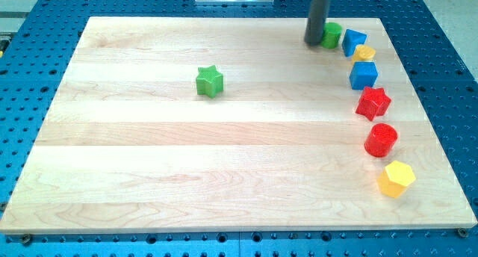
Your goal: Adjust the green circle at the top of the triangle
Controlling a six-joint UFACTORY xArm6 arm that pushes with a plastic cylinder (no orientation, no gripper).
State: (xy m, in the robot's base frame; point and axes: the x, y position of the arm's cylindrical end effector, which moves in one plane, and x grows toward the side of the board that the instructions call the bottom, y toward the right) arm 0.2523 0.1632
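Observation:
The green circle (331, 34) stands near the view's top right of the wooden board, partly hidden by my rod. My tip (313, 42) rests on the board just left of the green circle, touching or nearly touching it. A blue triangle-like block (353, 42) lies right beside the green circle on its right. A small yellow block (364, 53) sits just below the blue one.
A curved line of blocks runs down the right side: a blue cube (364, 75), a red star (373, 102), a red cylinder (381, 140), a yellow hexagon (395, 178). A green star (210, 81) stands alone left of centre. The board's (224, 175) top edge is close.

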